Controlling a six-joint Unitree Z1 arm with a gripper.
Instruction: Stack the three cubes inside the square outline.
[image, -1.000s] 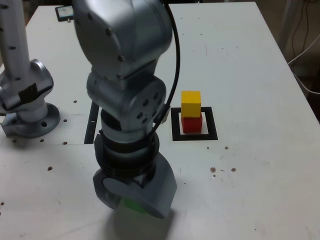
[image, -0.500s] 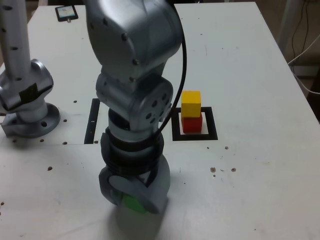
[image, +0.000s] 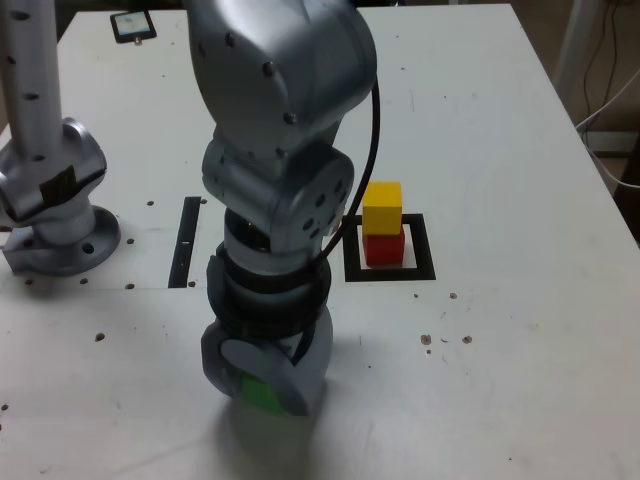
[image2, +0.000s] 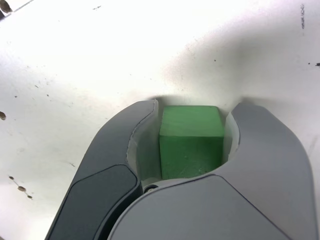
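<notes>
Exterior view: the arm (image: 280, 170) fills the centre and hides most of the claw (image: 262, 385); only a sliver of the green cube (image: 258, 392) shows at its tip, low in the frame at about 6 o'clock from the arm's wrist; whether the cube touches the surface (image: 500, 380) cannot be told. Wrist view: the claw (image2: 192, 137) is clamped on the green cube (image2: 191, 140), one curved grey finger (image2: 120, 145) pressed to each side; the cube's lower part is cut off by the claw body. The yellow cube (image: 382, 207) sits on the red cube (image: 384, 247) inside the black square outline (image: 422, 270), at roughly 2 o'clock from the claw and well apart from it. The surface is white, speckled with small dark marks; a narrow black strip (image: 186, 240) lies at 9 o'clock from the outline, clear of the arm; the arm's grey base (image: 55, 200) stands at the exterior view's left edge, cut off above; a small dark object (image: 133, 25) lies at the far corner, too small to identify.
</notes>
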